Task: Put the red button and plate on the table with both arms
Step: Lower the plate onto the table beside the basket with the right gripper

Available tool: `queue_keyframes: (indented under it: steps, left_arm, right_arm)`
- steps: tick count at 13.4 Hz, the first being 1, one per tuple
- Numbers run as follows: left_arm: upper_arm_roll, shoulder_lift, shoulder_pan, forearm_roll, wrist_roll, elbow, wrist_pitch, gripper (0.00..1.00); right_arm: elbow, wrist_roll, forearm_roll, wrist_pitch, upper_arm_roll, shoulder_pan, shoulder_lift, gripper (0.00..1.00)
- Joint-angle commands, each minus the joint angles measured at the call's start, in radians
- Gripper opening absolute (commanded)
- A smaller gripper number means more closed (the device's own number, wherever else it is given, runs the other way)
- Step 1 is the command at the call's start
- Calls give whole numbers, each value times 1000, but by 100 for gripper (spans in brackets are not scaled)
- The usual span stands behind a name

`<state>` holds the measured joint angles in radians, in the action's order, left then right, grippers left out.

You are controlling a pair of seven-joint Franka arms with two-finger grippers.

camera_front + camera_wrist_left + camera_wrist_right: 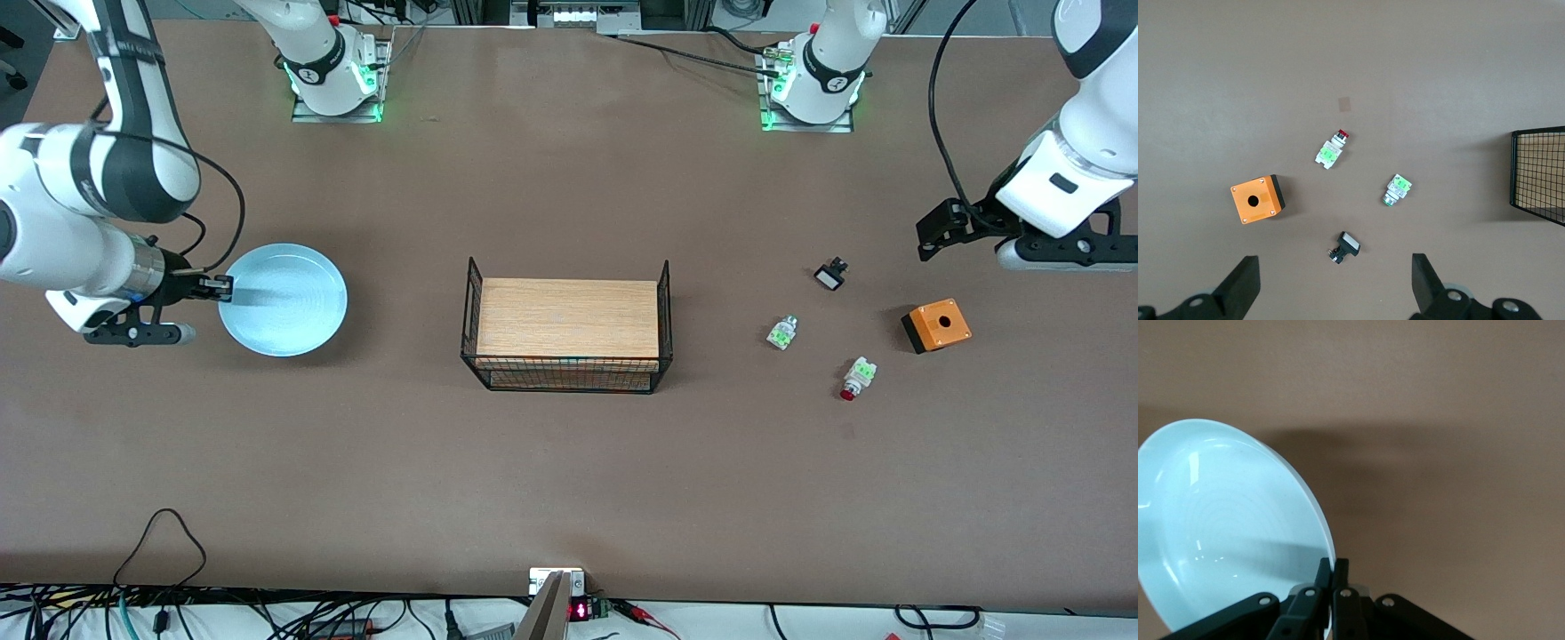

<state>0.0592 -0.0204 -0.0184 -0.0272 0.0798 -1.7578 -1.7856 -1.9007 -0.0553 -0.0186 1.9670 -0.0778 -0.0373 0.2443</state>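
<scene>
Bright even overhead light, soft short shadows on the table (569,462), white glare streaks on the plate (1225,533), views sharp.

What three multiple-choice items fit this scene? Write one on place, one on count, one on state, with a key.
1. The red button lies:
A. in the basket
B. on the table, nearer the front camera than the orange box
C. on the plate

2. Small button parts on the table:
A. one
B. three
C. five

3. The right gripper is:
A. open, waiting
B. shut on the plate rim
C. holding the box

Key: B, it lies lower in the front view; B, the left wrist view shows three; B, fingers pinch the rim, while the left gripper hangs open over the parts.
</scene>
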Motion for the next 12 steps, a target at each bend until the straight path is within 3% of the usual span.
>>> queue_keyframes:
  steps: [1, 6, 10, 11, 12]
  left_arm:
    - [-38, -12, -22, 12, 5, -5, -14, 100]
    - [-27, 16, -12, 12, 11, 40, 3, 100]
    - [-22, 14, -21, 12, 23, 60, 55, 100]
    - [-12, 14, -21, 13, 23, 73, 73, 100]
    - [-10, 14, -21, 13, 21, 76, 86, 100]
  right_arm:
    - [-75, -31, -1, 76, 19, 14, 4, 0]
    - [-332, -99, -3, 367, 19, 57, 12, 0]
    - [-368, -184, -3, 461, 19, 79, 58, 1]
    - [-367, -196, -3, 463, 19, 83, 59, 23]
    - [-363, -189, -3, 457, 19, 85, 55, 99]
